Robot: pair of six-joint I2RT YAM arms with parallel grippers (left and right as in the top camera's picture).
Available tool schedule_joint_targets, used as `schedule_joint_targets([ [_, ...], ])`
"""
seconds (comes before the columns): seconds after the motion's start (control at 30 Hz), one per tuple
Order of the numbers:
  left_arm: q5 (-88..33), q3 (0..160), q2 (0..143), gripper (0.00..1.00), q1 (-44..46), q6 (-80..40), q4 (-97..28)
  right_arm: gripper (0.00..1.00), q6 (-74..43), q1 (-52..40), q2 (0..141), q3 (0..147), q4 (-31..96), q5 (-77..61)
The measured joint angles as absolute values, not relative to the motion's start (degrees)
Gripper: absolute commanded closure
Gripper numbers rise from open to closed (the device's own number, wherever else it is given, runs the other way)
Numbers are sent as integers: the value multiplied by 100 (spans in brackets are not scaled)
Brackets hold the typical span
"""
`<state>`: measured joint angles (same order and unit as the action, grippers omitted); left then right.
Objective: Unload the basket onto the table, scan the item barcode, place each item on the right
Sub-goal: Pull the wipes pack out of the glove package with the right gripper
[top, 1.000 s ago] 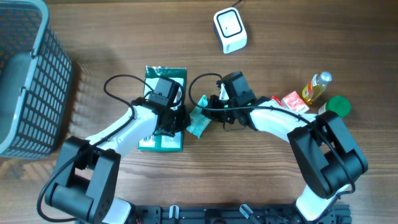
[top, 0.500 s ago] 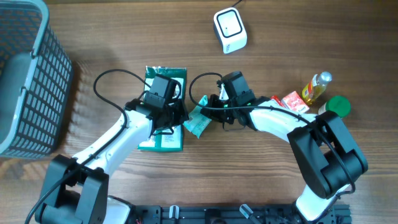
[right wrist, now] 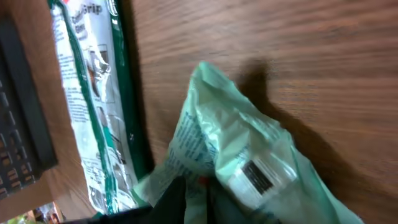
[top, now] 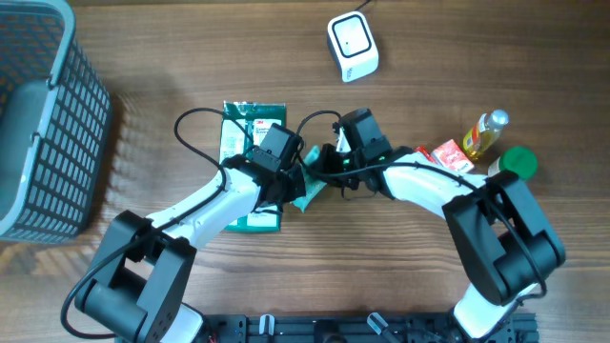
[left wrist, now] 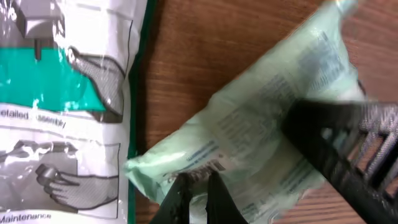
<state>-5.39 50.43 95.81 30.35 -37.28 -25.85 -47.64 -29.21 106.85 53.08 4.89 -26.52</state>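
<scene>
My left gripper (left wrist: pixel 196 193) is pinched together on the near edge of the pale green pouch (left wrist: pixel 267 124); the right gripper (right wrist: pixel 189 199) sits against its far side, and I cannot tell whether it is clamped; a barcode (right wrist: pixel 255 177) shows just ahead of it; a green-and-white packet (left wrist: pixel 62 93) lies beside the left fingers

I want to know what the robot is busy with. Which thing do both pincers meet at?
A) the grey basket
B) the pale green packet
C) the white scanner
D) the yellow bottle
B: the left pincer and the right pincer both have their tips at the pale green packet, which fills each wrist view.
</scene>
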Motion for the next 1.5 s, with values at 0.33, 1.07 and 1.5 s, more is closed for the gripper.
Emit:
schedule_joint_targets([
  [0.33, -486, 5070, 9666, 96, 3026, -3767, -2493, 74, -4320, -2342, 9990, 5109, 1332, -2272],
  [1.07, -740, 5070, 9242, 94, 3277, -3972, -3140, 75, -3573, -2423, 9992, 5059, 917, -2316],
  [1.5, -757, 5074, 9782, 96, 3365, -4086, -3124, 64, -4029, -2340, 10512, 5072, 637, -2438],
])
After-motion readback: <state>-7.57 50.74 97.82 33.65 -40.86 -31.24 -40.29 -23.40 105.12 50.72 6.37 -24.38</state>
